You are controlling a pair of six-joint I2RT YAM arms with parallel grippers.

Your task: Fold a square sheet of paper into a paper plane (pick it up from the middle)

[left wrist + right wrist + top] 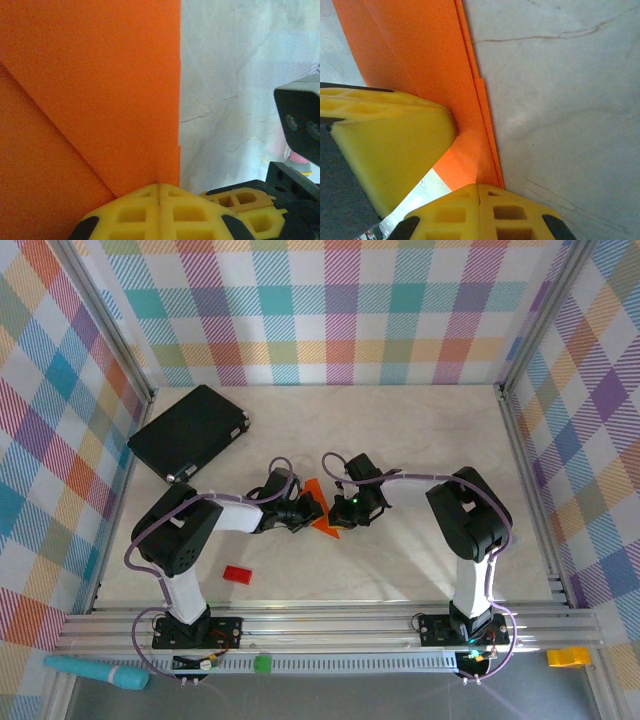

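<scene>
Bright even light; the folded sheet of paper [90, 90] looks grainy.

Black-white arms [185, 530], lilac cables [135, 562], yellow latticed pincer fingers [145, 196].

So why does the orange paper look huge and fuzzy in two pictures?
Left wrist view: the orange paper sits right at the lens, grainy and soft. Right wrist view: the same, with the left gripper blurry. Top view: small, sharp, evenly lit.

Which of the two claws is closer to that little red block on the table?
Left. The left gripper is at the orange paper, beyond and right of the red block; the right gripper is at the paper's other side, farther from the block.
</scene>
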